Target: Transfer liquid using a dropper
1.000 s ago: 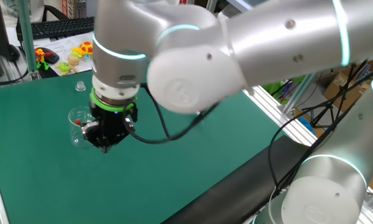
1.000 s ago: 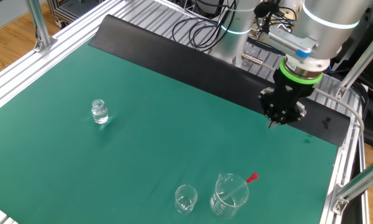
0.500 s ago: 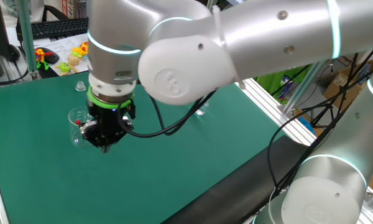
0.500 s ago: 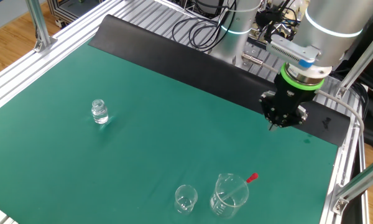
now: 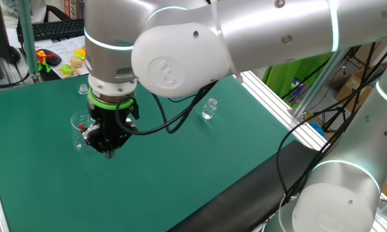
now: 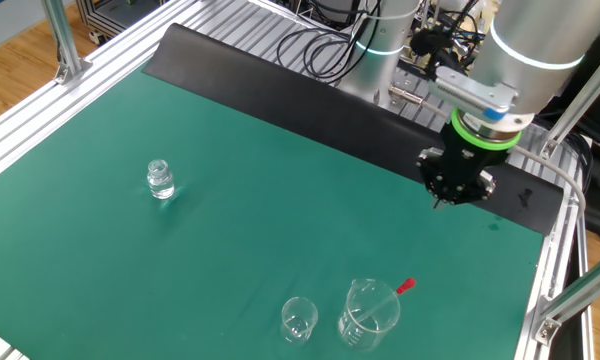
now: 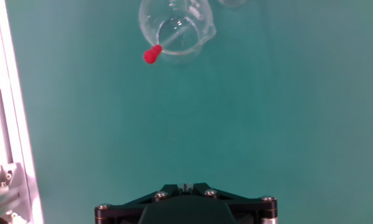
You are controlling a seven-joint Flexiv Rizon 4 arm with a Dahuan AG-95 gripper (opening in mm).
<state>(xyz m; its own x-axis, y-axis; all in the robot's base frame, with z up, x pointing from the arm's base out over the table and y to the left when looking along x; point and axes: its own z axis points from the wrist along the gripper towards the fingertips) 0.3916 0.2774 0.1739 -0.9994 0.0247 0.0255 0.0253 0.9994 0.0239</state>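
Observation:
The dropper (image 6: 400, 291) leans inside the larger glass beaker (image 6: 371, 312), its red end (image 7: 151, 54) poking over the rim. In the hand view that beaker (image 7: 176, 28) lies at the top, well ahead of my gripper (image 7: 185, 185). My gripper (image 6: 440, 203) hangs above the green mat, shut with nothing between its fingers, some way behind the beaker. In one fixed view the gripper (image 5: 109, 153) stands just right of the beaker (image 5: 79, 131), partly covering it.
A smaller glass beaker (image 6: 298, 320) stands beside the larger one. A small clear vial (image 6: 160, 180) sits far off on the mat. Aluminium frame rails (image 7: 3, 124) run along the mat's edge. Toys and a keyboard (image 5: 61, 29) lie beyond the mat.
The arm's upper joints have swung to the left in one fixed view, uncovering the vial behind them. The gripper itself has barely shifted and stays shut.

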